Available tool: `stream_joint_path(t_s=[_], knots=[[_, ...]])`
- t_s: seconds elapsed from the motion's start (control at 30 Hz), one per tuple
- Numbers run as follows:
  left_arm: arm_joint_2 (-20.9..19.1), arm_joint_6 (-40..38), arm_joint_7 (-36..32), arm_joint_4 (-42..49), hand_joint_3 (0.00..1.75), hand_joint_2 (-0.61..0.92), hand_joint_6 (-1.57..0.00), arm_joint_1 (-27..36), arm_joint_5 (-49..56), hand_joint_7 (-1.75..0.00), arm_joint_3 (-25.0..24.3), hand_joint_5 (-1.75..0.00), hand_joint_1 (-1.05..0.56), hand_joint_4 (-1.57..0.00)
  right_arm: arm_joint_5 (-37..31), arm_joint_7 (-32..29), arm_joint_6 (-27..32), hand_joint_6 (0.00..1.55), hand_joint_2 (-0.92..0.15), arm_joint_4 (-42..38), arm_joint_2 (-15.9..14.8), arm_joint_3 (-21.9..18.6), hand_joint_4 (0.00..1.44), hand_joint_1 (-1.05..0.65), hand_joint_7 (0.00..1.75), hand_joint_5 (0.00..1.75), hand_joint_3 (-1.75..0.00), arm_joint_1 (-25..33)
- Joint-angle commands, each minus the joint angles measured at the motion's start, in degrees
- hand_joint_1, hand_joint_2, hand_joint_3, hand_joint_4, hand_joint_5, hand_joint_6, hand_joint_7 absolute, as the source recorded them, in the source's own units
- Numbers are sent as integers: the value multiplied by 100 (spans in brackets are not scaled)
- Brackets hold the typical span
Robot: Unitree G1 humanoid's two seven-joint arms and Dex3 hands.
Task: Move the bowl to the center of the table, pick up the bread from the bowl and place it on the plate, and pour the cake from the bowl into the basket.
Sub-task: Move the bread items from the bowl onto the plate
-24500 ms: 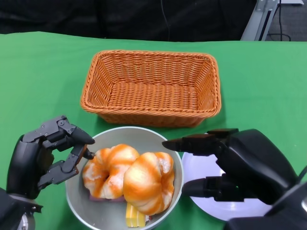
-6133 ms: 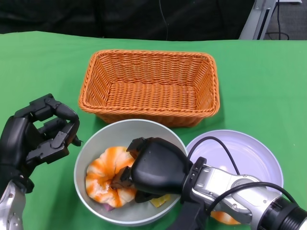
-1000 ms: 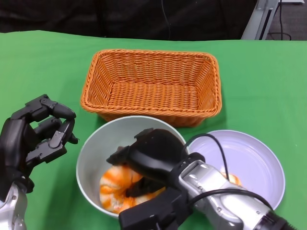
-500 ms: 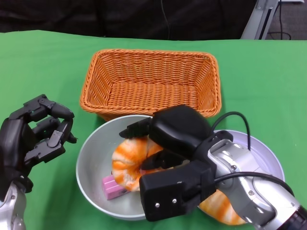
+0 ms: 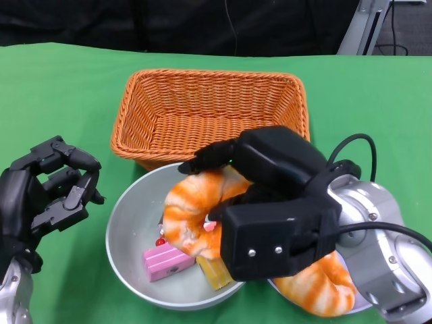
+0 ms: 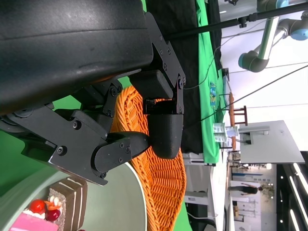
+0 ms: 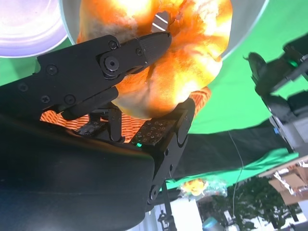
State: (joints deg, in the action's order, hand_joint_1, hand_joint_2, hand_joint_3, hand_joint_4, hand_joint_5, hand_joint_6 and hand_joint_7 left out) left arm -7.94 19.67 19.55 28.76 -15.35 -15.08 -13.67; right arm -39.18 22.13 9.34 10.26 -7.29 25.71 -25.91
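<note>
- Right hand (image 5: 270, 196) grips a bread roll (image 5: 196, 209) above the bowl (image 5: 128, 236); the plate (image 5: 354, 304) lies just right (one roll already there)
- Left hand (image 5: 44, 192) curled, holding nothing

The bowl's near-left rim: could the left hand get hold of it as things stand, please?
Probably yes. The left hand hangs empty just beside the bowl, with only bare green cloth between; the right hand and its bread occupy the other side.

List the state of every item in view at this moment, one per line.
bowl: upright on the table, holding cake pieces.
bread in the right hand: gripped, lifted over the bowl.
bread on the plate: lying there.
plate: mostly hidden.
basket: upright, empty.
right hand: gripping bread.
left hand: curled, holding nothing.
</note>
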Motion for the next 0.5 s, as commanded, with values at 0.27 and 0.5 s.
stream_joint_path(t_s=[0.27, 0.5], knots=[[-148, 47, 20, 39, 85, 64, -83, -9, 48, -115, -14, -150, -10, -80, 1025, 158, 400, 117, -92, 1056, -103, -885, 72, -28, 22, 166, -8, 456], [-175, 112, 96, 115, 84, 65, -82, -18, 45, -115, -30, -150, -10, -78, 1443, 57, 258, 72, -92, 1371, -332, -1300, 72, -29, 117, 174, -8, 685]])
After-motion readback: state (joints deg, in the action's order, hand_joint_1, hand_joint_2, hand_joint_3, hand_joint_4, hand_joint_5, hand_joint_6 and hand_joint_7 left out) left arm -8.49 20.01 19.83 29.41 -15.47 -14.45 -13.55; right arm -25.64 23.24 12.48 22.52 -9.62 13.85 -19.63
